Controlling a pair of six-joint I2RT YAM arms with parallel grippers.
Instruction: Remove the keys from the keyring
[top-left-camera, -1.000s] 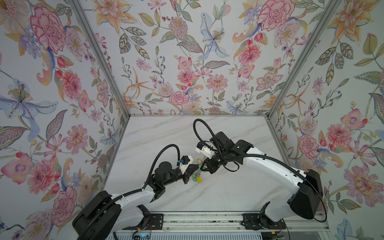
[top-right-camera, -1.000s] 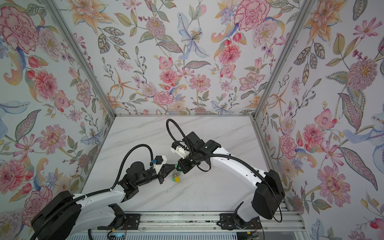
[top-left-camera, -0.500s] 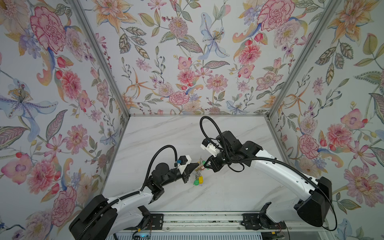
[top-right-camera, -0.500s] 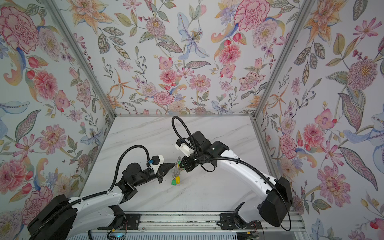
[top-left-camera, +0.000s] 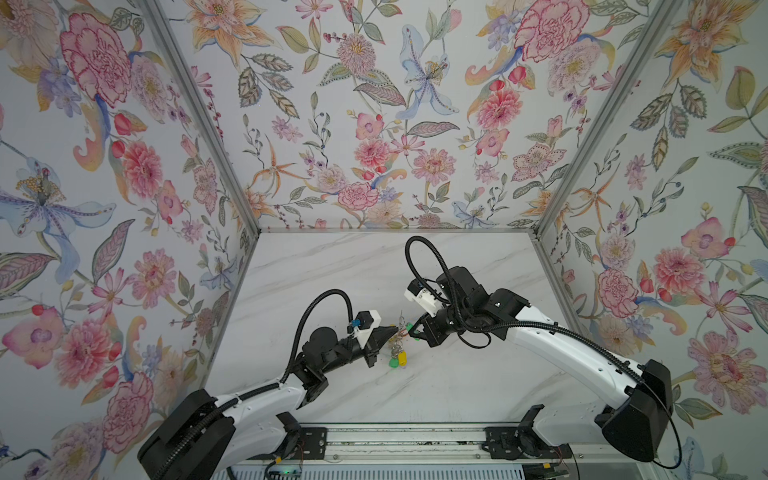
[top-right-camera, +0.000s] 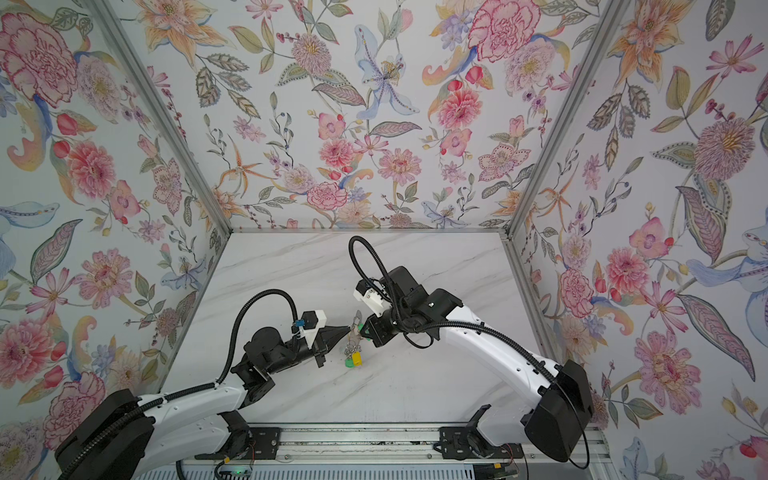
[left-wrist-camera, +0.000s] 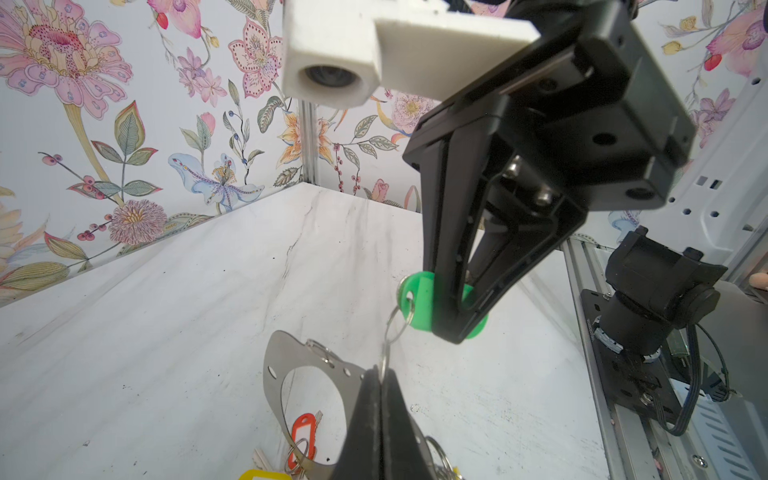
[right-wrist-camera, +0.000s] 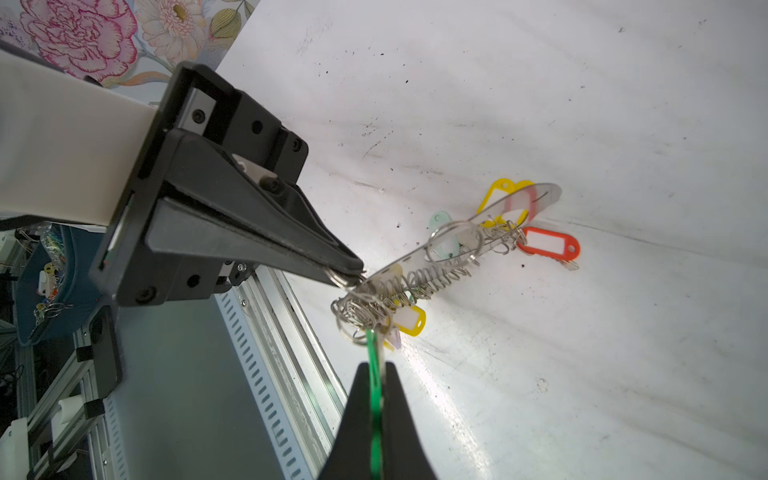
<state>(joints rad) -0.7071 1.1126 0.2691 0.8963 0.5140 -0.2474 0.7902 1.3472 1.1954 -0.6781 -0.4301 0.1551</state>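
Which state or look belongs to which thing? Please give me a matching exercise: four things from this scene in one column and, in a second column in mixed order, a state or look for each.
Column A
1. left gripper
2. right gripper
3. keyring
4. table

Column B
a. flat grey metal with a big hole
b. shut on the green tag
c. white marble
d. shut on a small wire ring

Pairs: 1-d, 2-b, 3-a, 4-c
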